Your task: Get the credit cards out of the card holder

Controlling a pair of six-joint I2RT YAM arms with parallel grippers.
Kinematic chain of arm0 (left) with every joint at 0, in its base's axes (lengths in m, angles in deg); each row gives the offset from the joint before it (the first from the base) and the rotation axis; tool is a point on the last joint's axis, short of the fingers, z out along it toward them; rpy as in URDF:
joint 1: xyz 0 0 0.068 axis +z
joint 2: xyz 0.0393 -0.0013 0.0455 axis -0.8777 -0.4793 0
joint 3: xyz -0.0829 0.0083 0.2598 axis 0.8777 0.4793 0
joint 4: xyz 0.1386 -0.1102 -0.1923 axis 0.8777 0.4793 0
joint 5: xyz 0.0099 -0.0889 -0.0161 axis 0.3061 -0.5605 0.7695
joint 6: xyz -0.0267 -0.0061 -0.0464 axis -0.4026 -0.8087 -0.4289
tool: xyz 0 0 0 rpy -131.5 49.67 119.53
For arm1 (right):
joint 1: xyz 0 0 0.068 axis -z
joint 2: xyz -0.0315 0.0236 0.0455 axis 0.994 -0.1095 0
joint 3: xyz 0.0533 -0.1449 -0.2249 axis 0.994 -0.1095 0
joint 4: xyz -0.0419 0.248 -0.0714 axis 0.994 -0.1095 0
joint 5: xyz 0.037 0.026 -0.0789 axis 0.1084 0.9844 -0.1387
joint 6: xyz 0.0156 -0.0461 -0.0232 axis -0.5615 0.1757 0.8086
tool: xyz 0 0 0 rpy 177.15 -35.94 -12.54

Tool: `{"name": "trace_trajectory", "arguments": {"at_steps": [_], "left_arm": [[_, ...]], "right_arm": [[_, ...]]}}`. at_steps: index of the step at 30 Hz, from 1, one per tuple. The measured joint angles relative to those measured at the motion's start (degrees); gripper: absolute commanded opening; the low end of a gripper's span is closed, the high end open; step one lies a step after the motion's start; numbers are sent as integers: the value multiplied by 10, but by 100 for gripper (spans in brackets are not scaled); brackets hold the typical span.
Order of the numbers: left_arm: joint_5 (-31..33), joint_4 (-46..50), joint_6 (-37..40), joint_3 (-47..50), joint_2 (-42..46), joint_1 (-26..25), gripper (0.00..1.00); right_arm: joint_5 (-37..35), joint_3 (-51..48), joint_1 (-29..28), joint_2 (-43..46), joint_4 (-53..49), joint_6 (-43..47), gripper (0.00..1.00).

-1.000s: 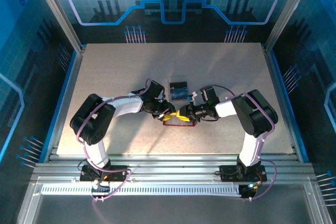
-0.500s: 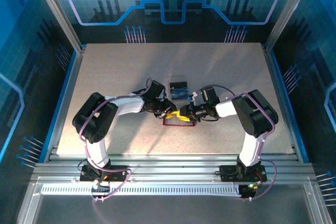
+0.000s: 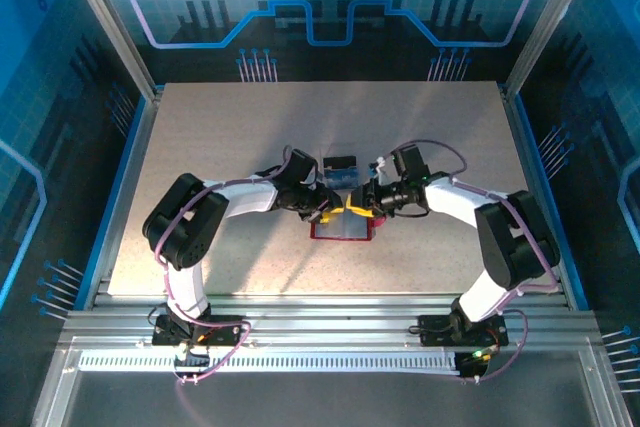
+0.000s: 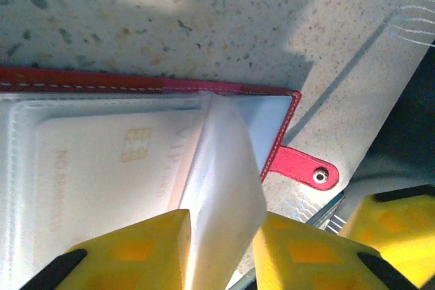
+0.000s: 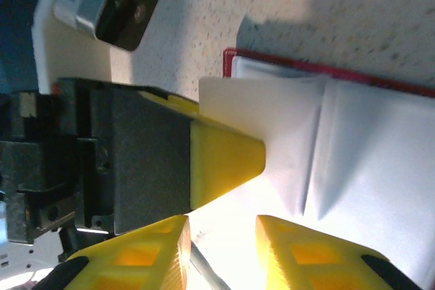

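My left jaws are partly open around a translucent pocket leaf (image 4: pixel 221 188) of the card holder (image 4: pixel 136 83). The leaf curls up from the open page between my two yellow fingertips (image 4: pixel 136 252). My right jaws stand partly apart just opposite, almost nose to nose with the left ones. A thin grey edge (image 5: pixel 201 261) runs between them — whether they grip it I cannot tell. Beside the lifted leaf, a pale credit card (image 4: pixel 102 174) with a chip sits tucked in its pocket. The holder lies open and flat on the speckled table (image 3: pixel 220 137), with a red border round pale pockets. Its strap tab (image 4: pixel 304 168), which carries a snap, sticks out to one side. From overhead, a blue box (image 3: pixel 341 181) lies on the table just beyond the holder — near both of my wrists.
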Motion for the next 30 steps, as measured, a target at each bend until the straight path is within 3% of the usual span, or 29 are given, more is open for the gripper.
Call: {"name": "trace_trajectory", "arguments": {"at_steps": [13, 30], "left_arm": [[-20, -3, 1, -61, -29, -10, 46], [-30, 20, 6, -129, -99, -44, 54]], "right_arm": [[-149, 60, 52, 20, -203, 119, 36], [-148, 46, 55, -18, -218, 144, 33]]}}
